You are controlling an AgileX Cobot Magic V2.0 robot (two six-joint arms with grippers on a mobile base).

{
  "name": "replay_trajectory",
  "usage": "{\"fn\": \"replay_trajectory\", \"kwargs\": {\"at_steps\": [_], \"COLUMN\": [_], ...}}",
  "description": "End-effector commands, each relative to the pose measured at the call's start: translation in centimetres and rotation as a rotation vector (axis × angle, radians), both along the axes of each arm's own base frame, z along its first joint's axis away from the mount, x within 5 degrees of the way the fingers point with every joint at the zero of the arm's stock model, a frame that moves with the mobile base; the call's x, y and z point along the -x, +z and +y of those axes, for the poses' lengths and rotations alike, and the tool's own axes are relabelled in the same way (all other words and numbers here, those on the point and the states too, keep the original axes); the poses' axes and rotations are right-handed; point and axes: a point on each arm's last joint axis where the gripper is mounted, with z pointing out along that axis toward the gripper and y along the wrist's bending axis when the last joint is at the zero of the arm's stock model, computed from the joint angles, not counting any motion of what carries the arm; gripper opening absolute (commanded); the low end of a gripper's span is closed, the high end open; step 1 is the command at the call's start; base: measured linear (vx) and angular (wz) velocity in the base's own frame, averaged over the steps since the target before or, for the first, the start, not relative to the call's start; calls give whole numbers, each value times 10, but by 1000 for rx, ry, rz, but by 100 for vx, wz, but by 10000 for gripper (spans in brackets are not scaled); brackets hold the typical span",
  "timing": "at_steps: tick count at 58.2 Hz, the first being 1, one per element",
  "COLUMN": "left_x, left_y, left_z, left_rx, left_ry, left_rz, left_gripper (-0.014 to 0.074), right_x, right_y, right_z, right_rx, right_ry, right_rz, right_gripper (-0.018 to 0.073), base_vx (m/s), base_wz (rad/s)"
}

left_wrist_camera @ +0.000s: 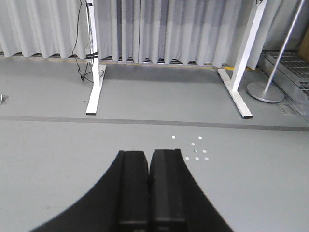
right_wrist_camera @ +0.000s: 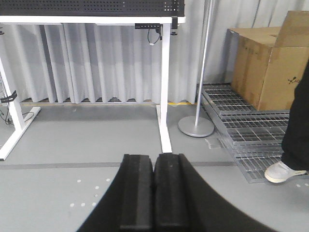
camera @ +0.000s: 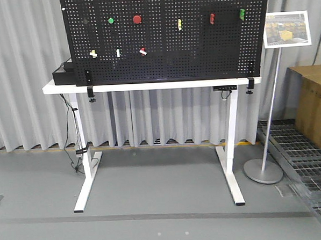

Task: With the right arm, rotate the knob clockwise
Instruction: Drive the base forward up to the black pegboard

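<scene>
While the right gripper (right_wrist_camera: 154, 162) hangs low over the grey floor (right_wrist_camera: 58, 145), its jaws pressed together on nothing, the red knob (camera: 137, 19) sits high on the black pegboard (camera: 168, 60) atop the white table (camera: 148, 85), well apart from it. Likewise the left gripper (left_wrist_camera: 148, 159) is closed and empty.

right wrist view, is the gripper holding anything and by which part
Nothing is held. The right gripper and the left gripper are both shut with nothing between them.
</scene>
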Motion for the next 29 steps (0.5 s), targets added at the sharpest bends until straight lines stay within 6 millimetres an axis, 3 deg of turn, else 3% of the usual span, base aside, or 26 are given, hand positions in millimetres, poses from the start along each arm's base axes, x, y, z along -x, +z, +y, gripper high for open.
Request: {"fn": "replay_trajectory", "kwargs": {"at_steps": [1,29], "left_x": [-1,-1], "left_y": [4,4], "left_z": [1,1], "left_rx": [16,16], "left_ry": [12,12], "left_rz": [-72,-72], "left_gripper": [-6,-6], "right_x": [0,0], "right_y": [6,6], "right_z": [0,0], "right_rx": [15,15], "right_ry": [-2,-1], "right_rz": [-88,-88], "right_gripper": [-6,-6], "base_vx": [16,33], "base_wz": [3,4]}}
